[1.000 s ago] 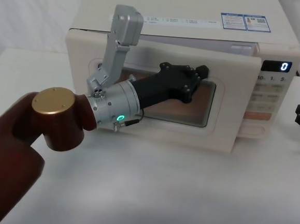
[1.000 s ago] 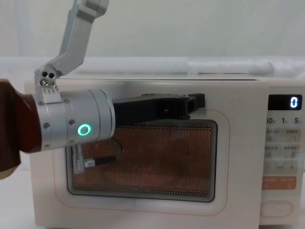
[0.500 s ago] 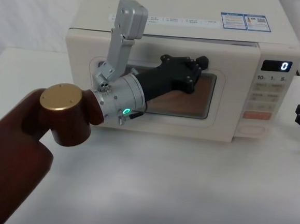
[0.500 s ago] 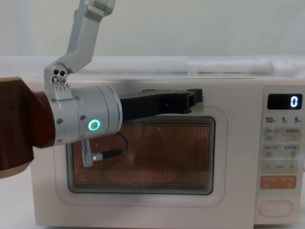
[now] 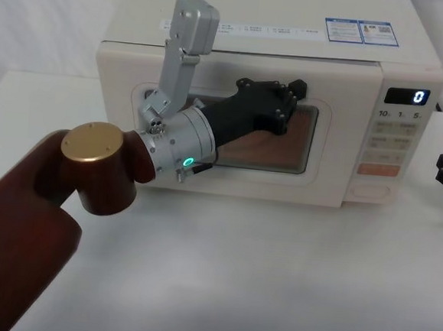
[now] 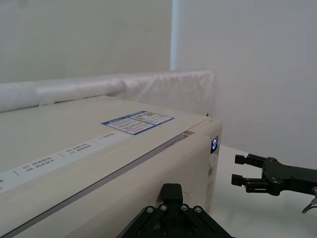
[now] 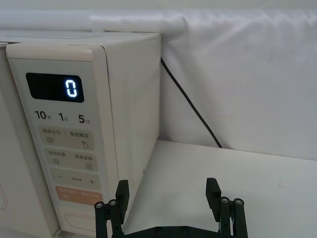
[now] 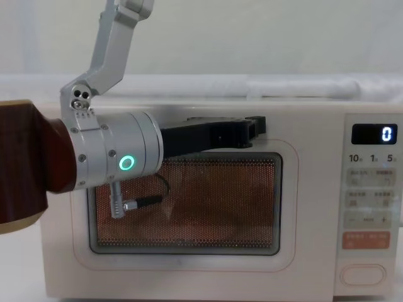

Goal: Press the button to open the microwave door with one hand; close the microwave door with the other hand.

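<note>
Microwave door: slightly ajar on the microwave on the worktop.
Left pincer: against the door's upper window edge; closed.
Right pincer: spread, beside the control panel.

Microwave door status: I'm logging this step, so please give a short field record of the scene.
microwave door: slightly ajar, not yet flush with the control panel
left hand: flat against the door's upper window edge
right hand: open, parked beside the microwave, touching nothing
button: untouched
display: reads 0
</note>
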Available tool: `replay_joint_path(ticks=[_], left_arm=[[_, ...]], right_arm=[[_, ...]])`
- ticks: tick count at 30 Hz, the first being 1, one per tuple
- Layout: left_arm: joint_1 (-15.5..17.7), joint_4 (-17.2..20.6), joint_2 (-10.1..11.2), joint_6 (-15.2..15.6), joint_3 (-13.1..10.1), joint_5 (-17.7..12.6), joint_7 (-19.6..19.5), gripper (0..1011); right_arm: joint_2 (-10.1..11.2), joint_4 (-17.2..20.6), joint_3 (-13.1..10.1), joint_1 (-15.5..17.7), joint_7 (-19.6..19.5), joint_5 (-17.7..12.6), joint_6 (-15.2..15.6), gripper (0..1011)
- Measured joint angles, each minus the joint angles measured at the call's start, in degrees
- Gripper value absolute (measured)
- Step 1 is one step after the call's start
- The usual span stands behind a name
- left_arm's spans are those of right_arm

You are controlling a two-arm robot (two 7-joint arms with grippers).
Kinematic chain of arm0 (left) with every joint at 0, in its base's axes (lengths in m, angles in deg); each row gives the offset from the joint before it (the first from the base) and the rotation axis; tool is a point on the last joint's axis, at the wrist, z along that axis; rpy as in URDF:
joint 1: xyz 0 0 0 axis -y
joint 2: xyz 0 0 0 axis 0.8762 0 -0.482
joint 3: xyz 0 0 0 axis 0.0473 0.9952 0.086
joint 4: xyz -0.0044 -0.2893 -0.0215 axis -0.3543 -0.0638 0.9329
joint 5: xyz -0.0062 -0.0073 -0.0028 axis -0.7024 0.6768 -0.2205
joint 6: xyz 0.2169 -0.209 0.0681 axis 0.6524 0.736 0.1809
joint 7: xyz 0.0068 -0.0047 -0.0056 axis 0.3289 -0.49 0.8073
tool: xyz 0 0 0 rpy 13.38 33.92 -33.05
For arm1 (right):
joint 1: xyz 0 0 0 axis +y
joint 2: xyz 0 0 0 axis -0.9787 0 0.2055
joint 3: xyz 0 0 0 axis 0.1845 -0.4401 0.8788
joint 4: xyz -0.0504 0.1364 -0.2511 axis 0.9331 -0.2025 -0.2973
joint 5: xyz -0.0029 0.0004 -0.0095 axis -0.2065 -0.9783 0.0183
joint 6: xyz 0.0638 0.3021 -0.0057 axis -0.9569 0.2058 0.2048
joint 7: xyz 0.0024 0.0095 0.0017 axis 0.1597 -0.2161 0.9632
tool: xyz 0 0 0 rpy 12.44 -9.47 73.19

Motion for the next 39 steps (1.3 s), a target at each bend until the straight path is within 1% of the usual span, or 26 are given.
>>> replay_joint_path(ticks=[16,20,29,31,35,36,37,39], left_arm=[[0.1,-0.4,-0.9,1.6,0.5,-0.4,1.3,0],[0.1,-0.5,-1.2,2.1,0.8,-0.6,2.1,0],[-0.1,-0.3,-1.6,2.5,1.1,-1.1,3.0,0],[-0.3,0.1,-1.6,2.5,1.1,-1.1,2.8,0],[-1.5,2.9,-0.9,2.2,1.2,-0.7,2.1,0],[-1.5,2.9,-0.9,2.2,1.2,-0.7,2.1,0],[-1.9,3.5,-0.6,2.1,1.1,-0.6,2.1,0],[-3.6,6.0,0.4,2.0,1.1,-0.5,2.1,0]], right_arm=[[0.0,0.0,0.0,0.0,0.0,0.0,0.0,1002],[0.0,0.0,0.0,0.0,0.0,0.0,0.0,1002],[0.0,0.0,0.0,0.0,0.0,0.0,0.0,1002],[0.0,0.0,0.0,0.0,0.0,0.0,0.0,1002],[0.0,0.0,0.0,0.0,0.0,0.0,0.0,1002],[0.0,0.0,0.0,0.0,0.0,0.0,0.0,1002],[0.0,0.0,0.0,0.0,0.0,0.0,0.0,1002],[0.0,0.0,0.0,0.0,0.0,0.0,0.0,1002]])
